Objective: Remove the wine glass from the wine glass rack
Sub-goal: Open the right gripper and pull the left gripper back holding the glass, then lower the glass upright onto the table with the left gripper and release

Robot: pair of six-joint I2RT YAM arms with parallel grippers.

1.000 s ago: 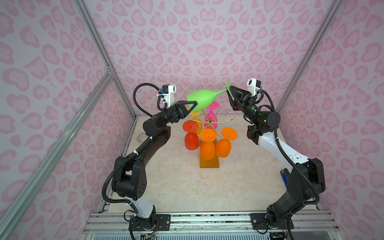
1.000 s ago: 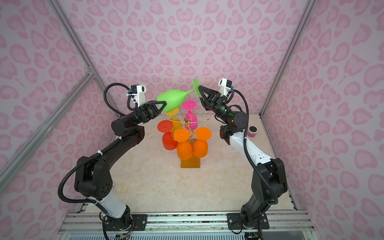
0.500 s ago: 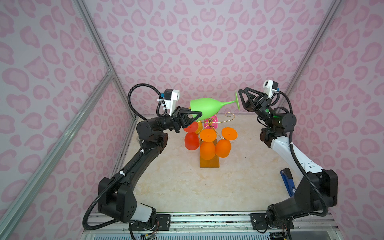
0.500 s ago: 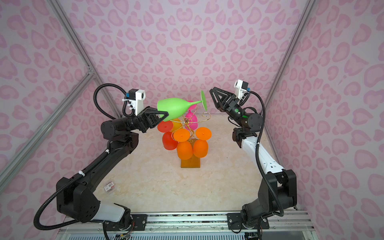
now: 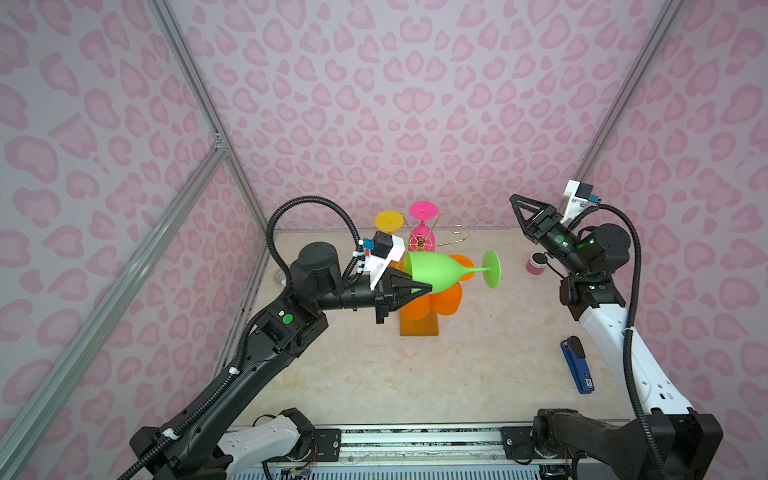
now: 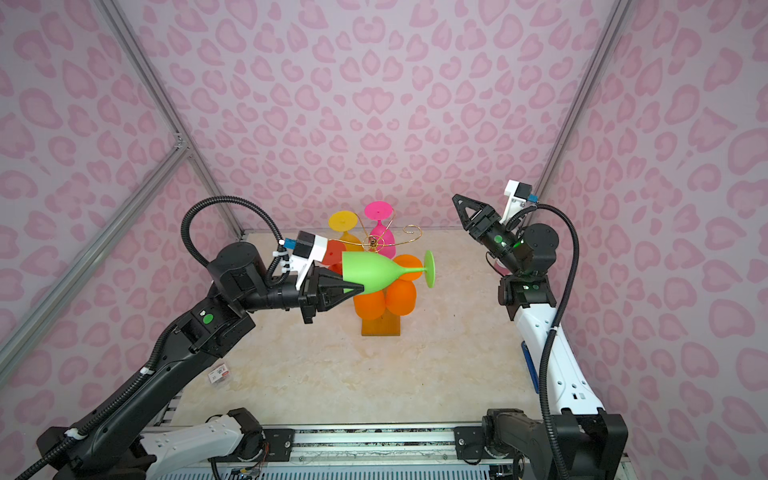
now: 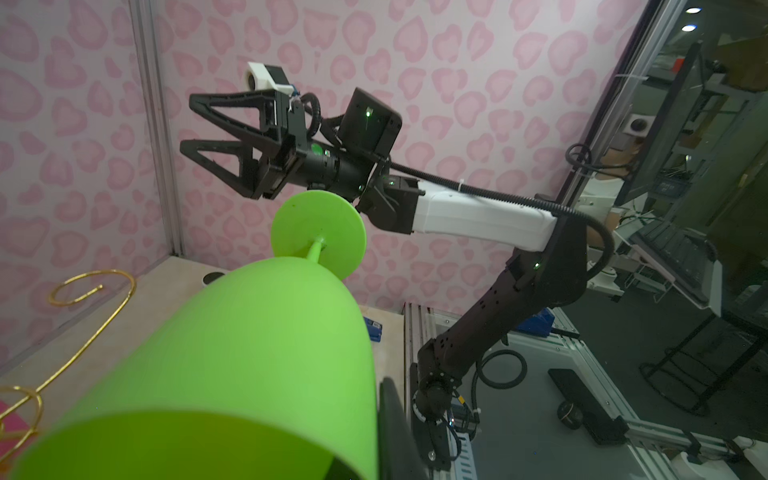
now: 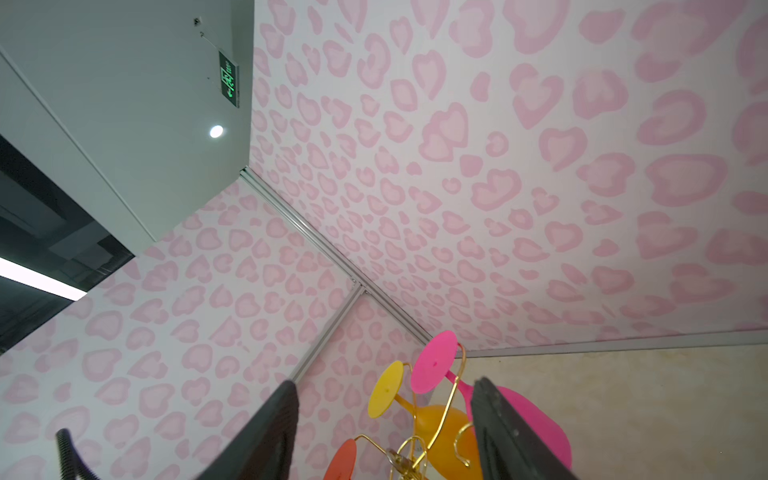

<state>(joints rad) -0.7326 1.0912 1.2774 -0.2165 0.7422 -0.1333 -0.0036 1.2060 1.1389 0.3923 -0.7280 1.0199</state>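
Holding: my left claw pinches the bowl wall of the wine glass, its foot pointing away, clear of the wine glass rack.
Right claw: gaping, empty.
Handling: I'd guess light, slick, brittle.

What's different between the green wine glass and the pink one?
The green wine glass lies sideways in mid-air, its bowl clamped by the left gripper; the pink wine glass hangs foot-up on the wine glass rack, untouched. The green wine glass is nearer the camera, the pink wine glass at the back. Both are opaque, stemmed and similarly shaped.
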